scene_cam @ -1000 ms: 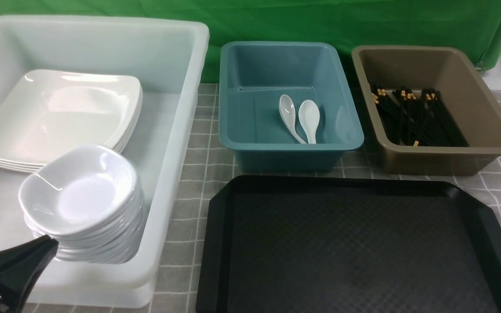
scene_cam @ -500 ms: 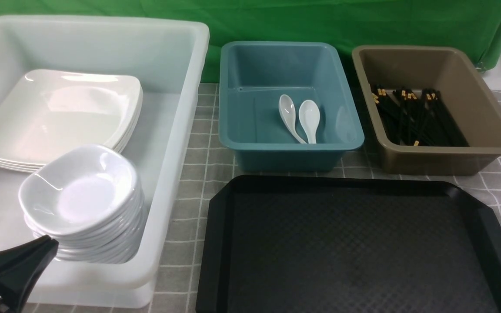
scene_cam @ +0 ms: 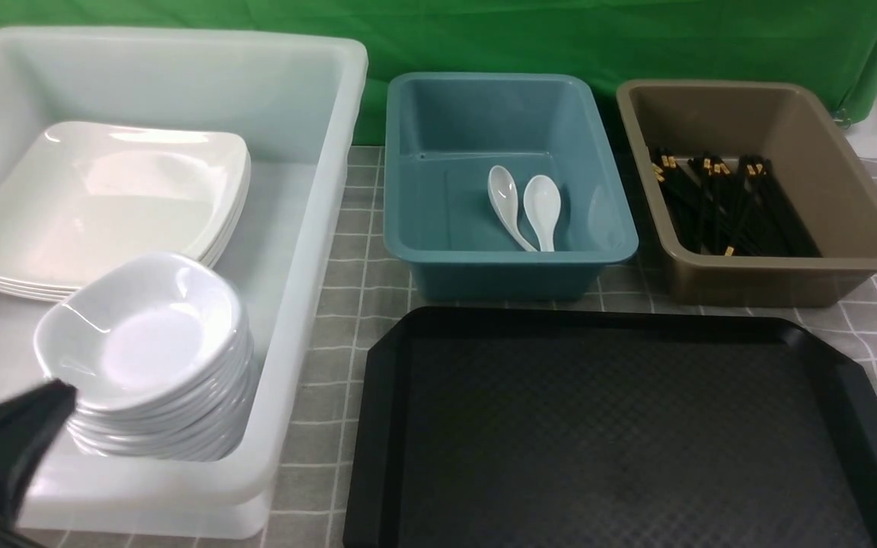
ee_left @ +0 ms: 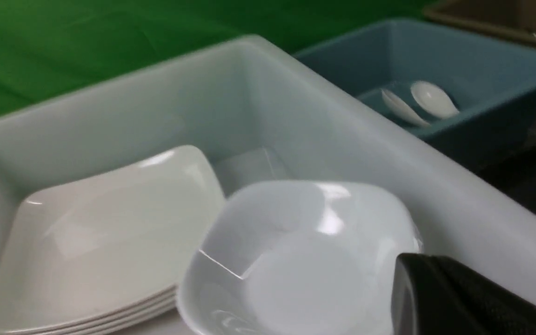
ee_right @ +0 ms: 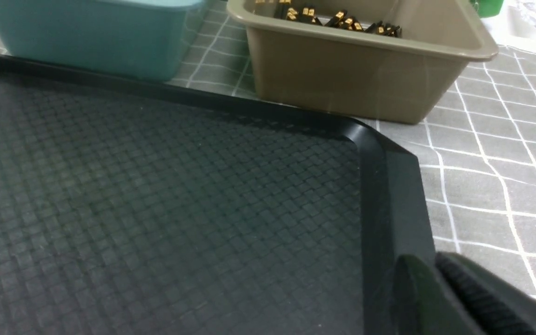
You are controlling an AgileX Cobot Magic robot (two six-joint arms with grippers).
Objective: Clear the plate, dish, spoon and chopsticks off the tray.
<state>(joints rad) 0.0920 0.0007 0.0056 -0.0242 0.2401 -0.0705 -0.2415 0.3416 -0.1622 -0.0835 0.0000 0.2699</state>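
Showing a bare big black rectangular plastic tray (scene_cam: pixel 621 434), with the glossy, slippery, breakable small white dish (scene_cam: pixel 141 335) topping a stack in the large white plastic tub (scene_cam: pixel 309 228), best pinched at its rim, beside the closed, empty left gripper (scene_cam: pixel 20 434); right gripper's (ee_right: pixel 458 298) state unclear

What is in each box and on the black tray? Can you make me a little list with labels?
tray: nothing on it
white tub: stack of square plates behind a stack of small dishes
teal tub: two white spoons side by side
brown tub: bundle of black chopsticks with gold bands
left end effector: shut, holding nothing, at the near edge of the dish stack
right end effector: over the tray's right rim, holding nothing
table: grey checked cloth
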